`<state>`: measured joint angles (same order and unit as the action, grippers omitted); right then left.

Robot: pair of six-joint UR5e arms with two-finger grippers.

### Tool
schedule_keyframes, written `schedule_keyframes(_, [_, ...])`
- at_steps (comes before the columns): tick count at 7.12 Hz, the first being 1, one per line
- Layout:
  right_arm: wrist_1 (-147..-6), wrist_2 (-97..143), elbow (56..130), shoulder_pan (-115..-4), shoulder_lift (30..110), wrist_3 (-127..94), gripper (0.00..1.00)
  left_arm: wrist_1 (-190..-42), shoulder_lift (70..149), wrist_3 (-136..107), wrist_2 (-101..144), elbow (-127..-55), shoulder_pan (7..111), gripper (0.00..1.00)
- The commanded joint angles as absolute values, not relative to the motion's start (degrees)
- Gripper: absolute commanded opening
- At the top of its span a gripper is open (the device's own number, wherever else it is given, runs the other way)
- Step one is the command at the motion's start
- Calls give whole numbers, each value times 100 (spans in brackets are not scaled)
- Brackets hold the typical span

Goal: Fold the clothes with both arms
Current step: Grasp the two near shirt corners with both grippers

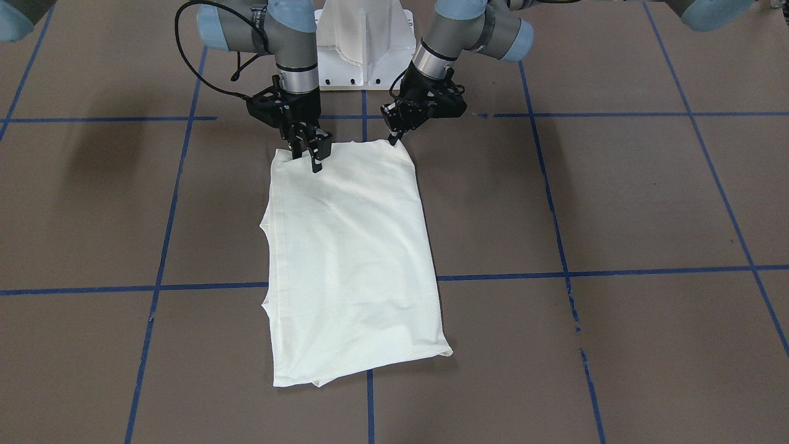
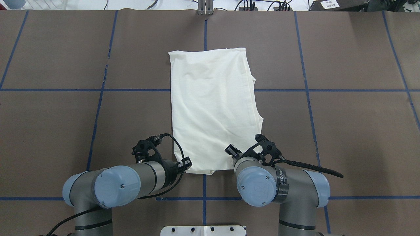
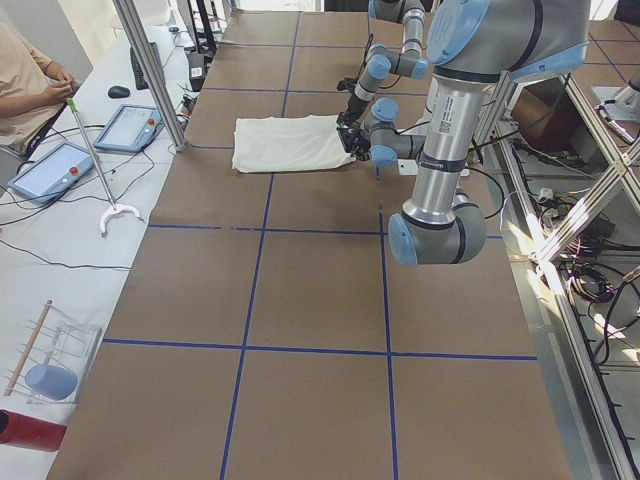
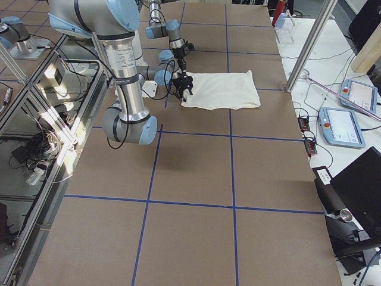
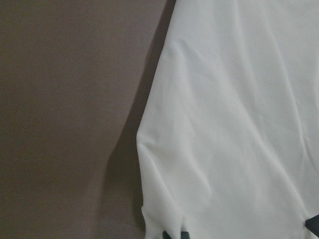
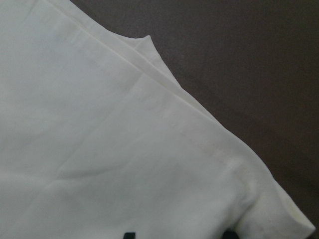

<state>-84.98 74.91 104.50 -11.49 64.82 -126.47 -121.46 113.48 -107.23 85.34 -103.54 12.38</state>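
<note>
The clothes are one cream shirt (image 1: 351,246) (image 2: 213,108), folded into a long rectangle with its plain side up, lying flat mid-table. Both arms reach down at the end of it nearest the robot. My left gripper (image 1: 394,140) touches the corner on that side. In the left wrist view its fingertips (image 5: 174,234) show close together on the cloth (image 5: 234,124), so it is nearly shut. My right gripper (image 1: 308,157) stands on the other near corner. Its two fingers are apart, and its dark tips (image 6: 128,235) rest on the fabric (image 6: 99,149) near the hem.
The brown table carries blue tape grid lines (image 1: 555,274). The white pedestal base (image 1: 363,49) stands just behind the grippers. Beyond the table's far edge, a side bench holds tablets (image 3: 130,125) and a seated person (image 3: 30,80).
</note>
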Motion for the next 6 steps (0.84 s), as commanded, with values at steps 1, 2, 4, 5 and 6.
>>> schedule_keyframes(1, [-8481,7488,10459,-1169,6478,-12779,0,-12146,11347,-10723,8534,-10354,1230,0])
schedule_keyframes(2, [-8481,7488,10459,-1169,6478,-12779,0,-12146,11355,-10723,8534,-10354,1222,0])
schedule_keyframes(4, [-8473,7488,10494,-1186,6477,-12779,0,-12146,11355,-10705,8534,-10371,1230,0])
schedule_keyframes(5, [-8481,7488,10686,-1204,6478,-12779,0,-12068,11295,-10609,8569,-10693,1274,0])
schedule_keyframes(6, [-8560,7506,11166,-1222,6582,-12771,0,-11450,11259,-10286,8578,-11340,1309,0])
